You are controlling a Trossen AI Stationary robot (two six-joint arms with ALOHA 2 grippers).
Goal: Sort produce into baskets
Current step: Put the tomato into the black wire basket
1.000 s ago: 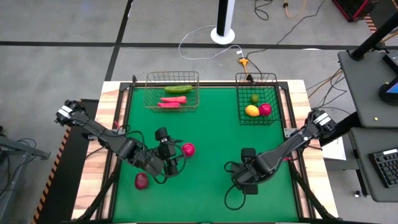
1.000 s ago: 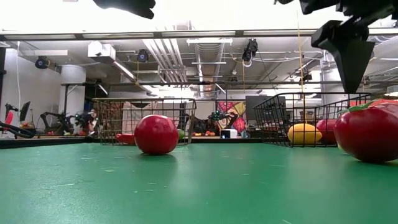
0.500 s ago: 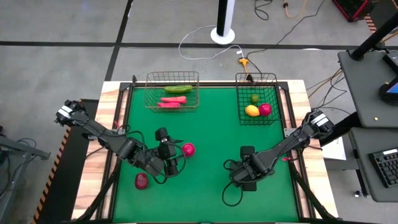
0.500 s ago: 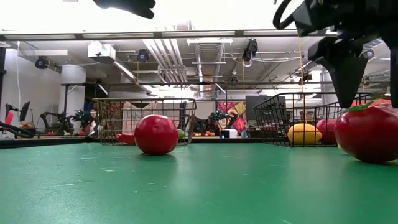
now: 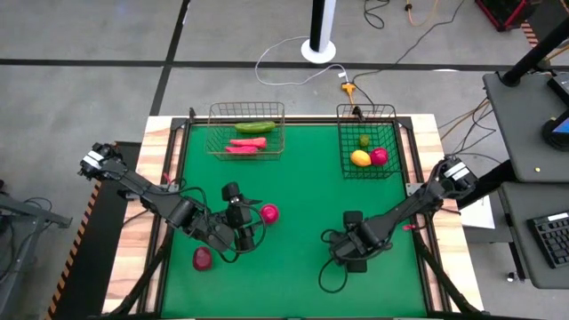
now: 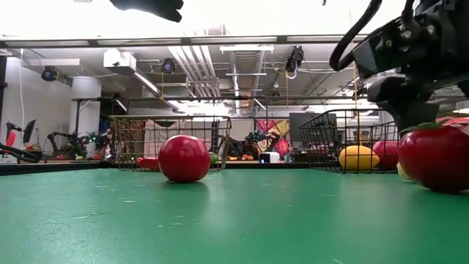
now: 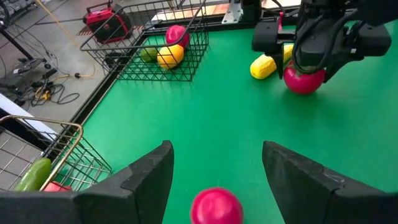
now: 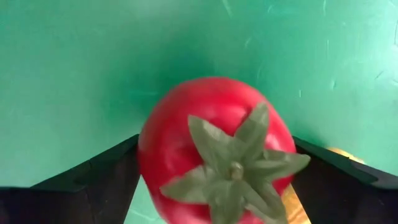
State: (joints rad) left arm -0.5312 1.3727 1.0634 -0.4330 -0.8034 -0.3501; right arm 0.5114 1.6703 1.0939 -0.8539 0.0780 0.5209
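While the sorting is partly done, about half of the produce is binned: the tan basket [image 5: 246, 130] at eleven o'clock on the green tabletop [image 5: 302, 196] holds a green cucumber [image 5: 255, 127] and two red chilies [image 5: 246, 146], and the black basket [image 5: 366, 142] at one o'clock holds a lime [image 5: 364, 140], a lemon [image 5: 359, 158] and a pink round fruit [image 5: 379, 156]. Left loose are a pink ball [image 5: 268, 213] near the centre, a dark-red fruit [image 5: 202, 258] at seven o'clock, a red tomato [image 7: 303, 79] at five o'clock and a long yellow piece [image 7: 268, 64] touching or just beside it. My judgement is that four pieces remain to be moved. The right claw [image 5: 356, 256] is down over the tomato with its fingers spread wide, one on each side of it, not yet closed on it as far as the right wrist view shows. The tomato sits upright, its green calyx [image 8: 239, 167] facing up toward the wrist camera; being nearly round, it has no marked long axis. The yellow piece lies flat, and in the left wrist view its long axis runs roughly from lower left to upper right. The left claw [image 5: 243, 222] hangs just beside the pink ball at nine o'clock of it, fingers [image 7: 148, 180] about half open and holding nothing, with the ball between and ahead of them.
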